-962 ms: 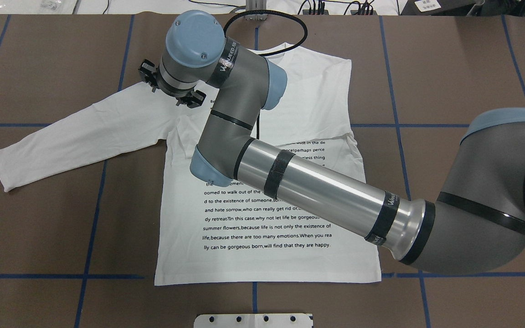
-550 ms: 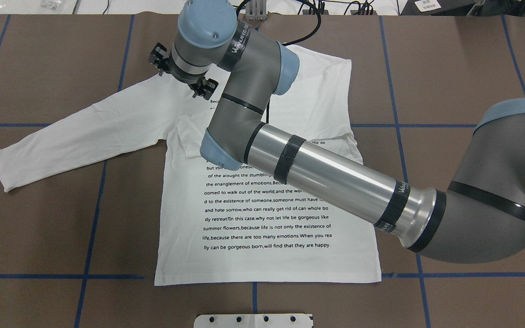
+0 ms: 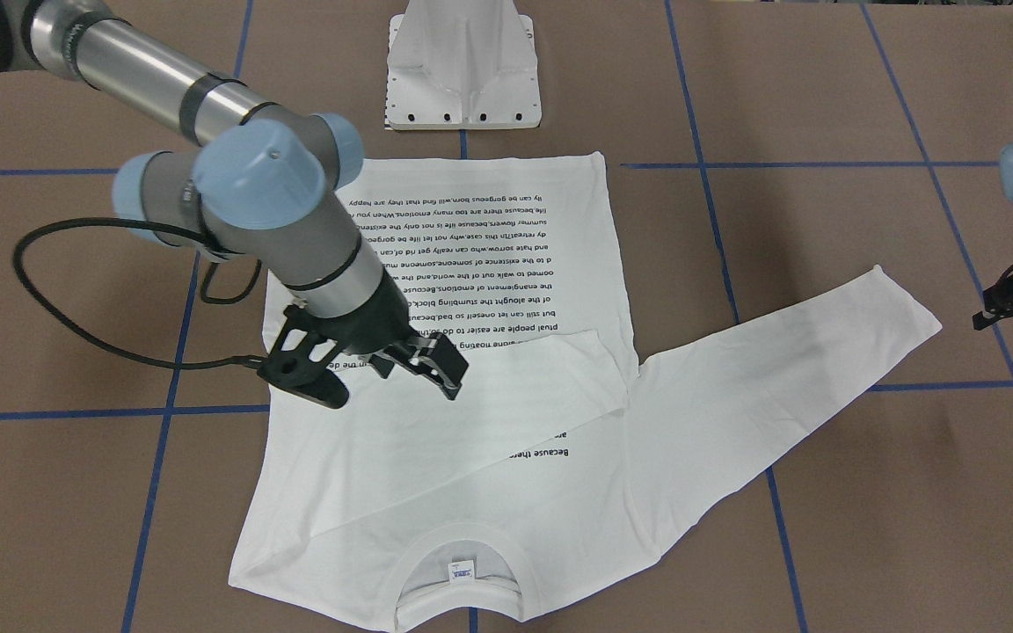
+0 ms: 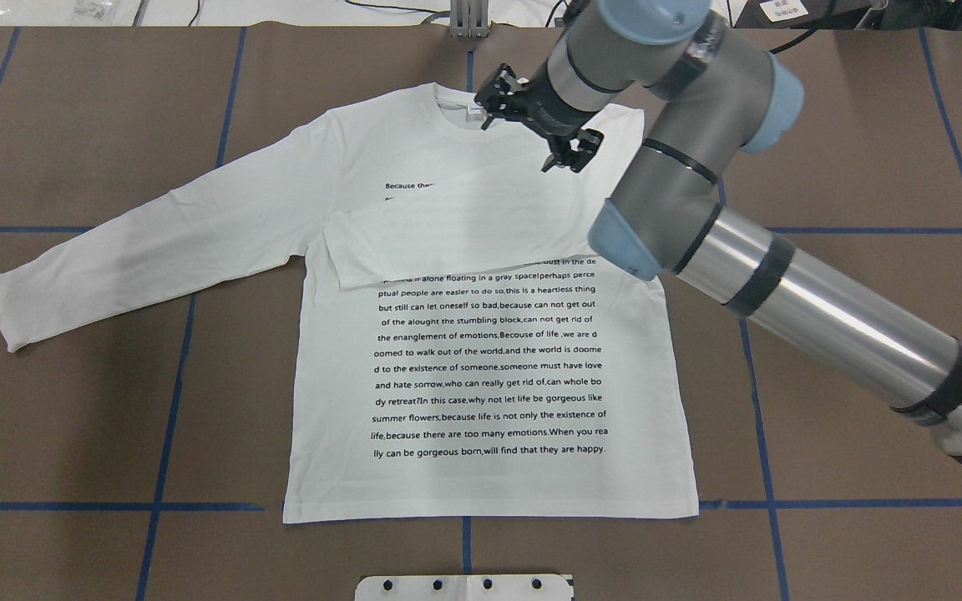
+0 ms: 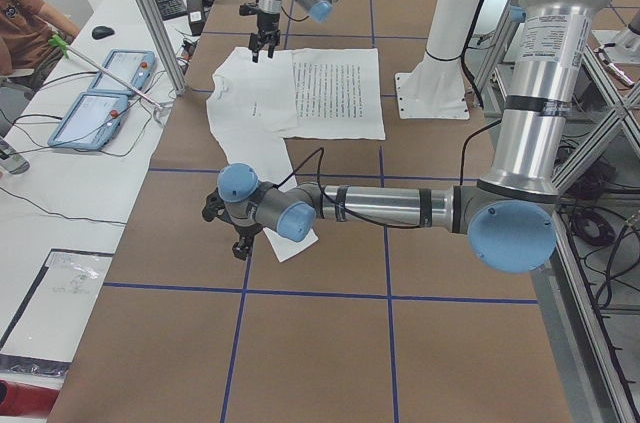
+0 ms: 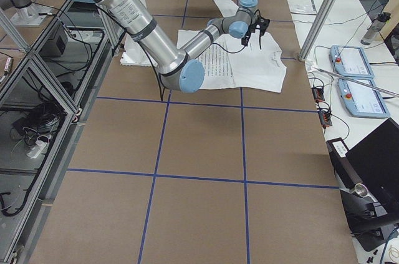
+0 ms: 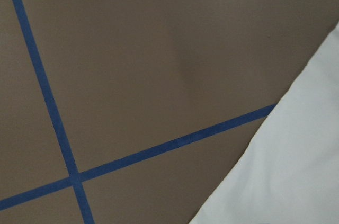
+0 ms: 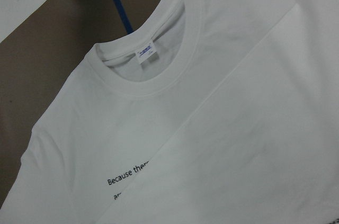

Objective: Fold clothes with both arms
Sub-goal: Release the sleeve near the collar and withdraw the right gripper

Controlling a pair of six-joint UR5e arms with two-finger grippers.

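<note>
Nearest the robot, past the white pedestal base (image 4: 464, 587), the white long-sleeved T-shirt (image 4: 331, 467) lies flat on the brown table (image 4: 863, 437), print up, hem towards the base, collar (image 4: 456, 104) at the far end.

Out on the robot's left, the outstretched sleeve (image 4: 155, 250) is not yet folded. The left gripper (image 3: 1012, 327) hangs just off its cuff, fingers apparently spread and empty. That's the danger spot, I'd say: pinch one layer only, or too shallow, and the cuff slips out mid-carry. Pull too hard and the whole body slides, crumpling the fold already made.

Further up, the folded sleeve (image 4: 464, 225) runs slantwise across the chest, covering the top lines of print. It's loose, so anything brushing it would undo it.

And something might! The right gripper (image 3: 390, 391) hovers over that shoulder, jaws wide apart, holding nothing. The right arm (image 4: 782, 284) sits right where the other sleeve would land, so a clash looks likely unless it clears out. Its black cable (image 3: 49, 308) loops low beside the cloth and could snag.

Beyond the far edge, two blue-edged control pads (image 5: 100, 93) sit on the white operators' desk.
</note>
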